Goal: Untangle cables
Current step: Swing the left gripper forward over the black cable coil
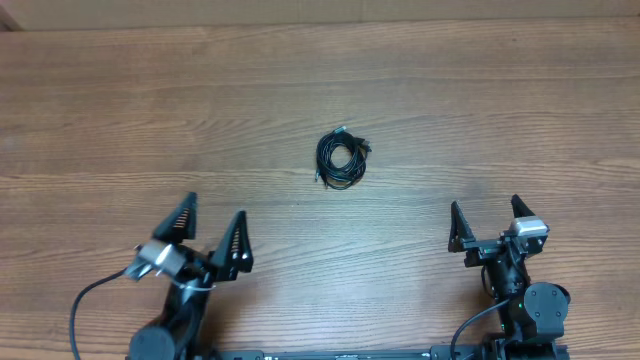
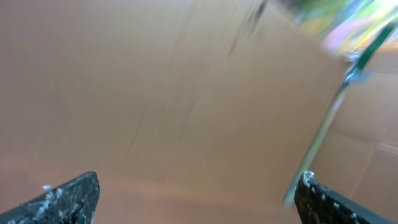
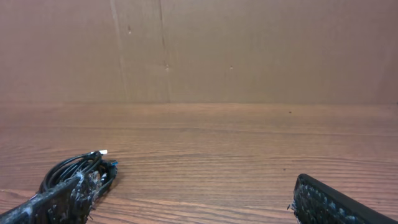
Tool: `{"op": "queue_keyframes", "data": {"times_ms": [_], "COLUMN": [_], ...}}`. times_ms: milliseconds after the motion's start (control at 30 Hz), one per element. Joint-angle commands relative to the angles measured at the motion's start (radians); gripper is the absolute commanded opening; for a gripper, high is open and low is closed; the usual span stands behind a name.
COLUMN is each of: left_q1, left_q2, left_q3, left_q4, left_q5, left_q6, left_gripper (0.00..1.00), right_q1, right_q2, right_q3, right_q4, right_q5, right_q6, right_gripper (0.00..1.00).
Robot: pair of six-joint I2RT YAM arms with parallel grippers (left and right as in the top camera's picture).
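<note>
Nearest the base, the black two-finger left gripper (image 1: 215, 207) and the black two-finger right gripper (image 1: 484, 203) are raised well above the brown wood-grain table (image 1: 100, 100). Both point away from the base. On each, the fingers are spread wide and hold nothing.

The task object, a small coiled bundle of thin black cables (image 1: 342, 159), lies on the table ahead of both grippers, between their lines of reach and well apart from each. From the left gripper it lies ahead and to the right. From the right gripper it lies ahead and to the left. The two distances look roughly equal, with the left gripper marginally nearer at most, so either arm is a fair choice for the first reach.

In the right wrist view the bundle (image 3: 78, 174) appears low on the left, in line with one finger (image 3: 43, 208). The left wrist view is blurred and does not show the bundle.

The bundle is a nearly round hank, slightly longer in the near-far direction, so it has no strong long axis. Several loops overlap. One light-tipped connector end (image 3: 102, 152) projects at the far edge. The cable count cannot be determined.

Beyond the bundle, the table runs on to a plain brown wall (image 3: 249, 50).
</note>
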Motion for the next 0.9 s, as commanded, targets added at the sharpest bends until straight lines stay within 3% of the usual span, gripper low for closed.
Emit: {"op": "queue_keyframes", "data": {"times_ms": [0, 33, 167, 233, 500, 600, 767, 867], "left_q1": [0.006, 0.006, 0.006, 0.006, 0.005, 0.005, 0.003, -0.036], "left_q2": [-0.004, 0.008, 0.193, 0.304, 0.923, 1.175, 1.461, 1.562], "left_q3": [0.104, 0.158, 0.539, 0.724, 1.604, 1.922, 2.164, 2.167], "left_q4": [0.067, 0.037, -0.23, -0.396, -1.265, -1.597, -1.81, -1.852], "left_q5": [-0.086, -0.115, -0.047, -0.048, -0.034, 0.08, 0.467, 0.489], "left_q6": [-0.084, -0.065, 0.209, 0.269, 0.309, 0.342, 0.346, 0.345], "left_gripper": [1.0, 1.0, 1.0, 1.0, 1.0, 0.99, 1.0, 1.0], "right_q1": [-0.002, -0.002, -0.002, -0.002, -0.002, -0.002, -0.002, -0.002], "right_q2": [-0.01, -0.01, -0.01, -0.01, -0.01, -0.01, -0.01, -0.01], "right_q3": [-0.01, -0.01, -0.01, -0.01, -0.01, -0.01, -0.01, -0.01], "right_q4": [0.004, 0.004, 0.004, 0.004, 0.004, 0.004, 0.004, 0.004], "right_q5": [0.009, 0.009, 0.009, 0.009, 0.009, 0.009, 0.009, 0.009], "right_q6": [-0.005, -0.005, -0.005, -0.005, -0.005, -0.005, -0.005, -0.005], "right_gripper": [1.0, 1.0, 1.0, 1.0, 1.0, 1.0, 1.0, 1.0]}}
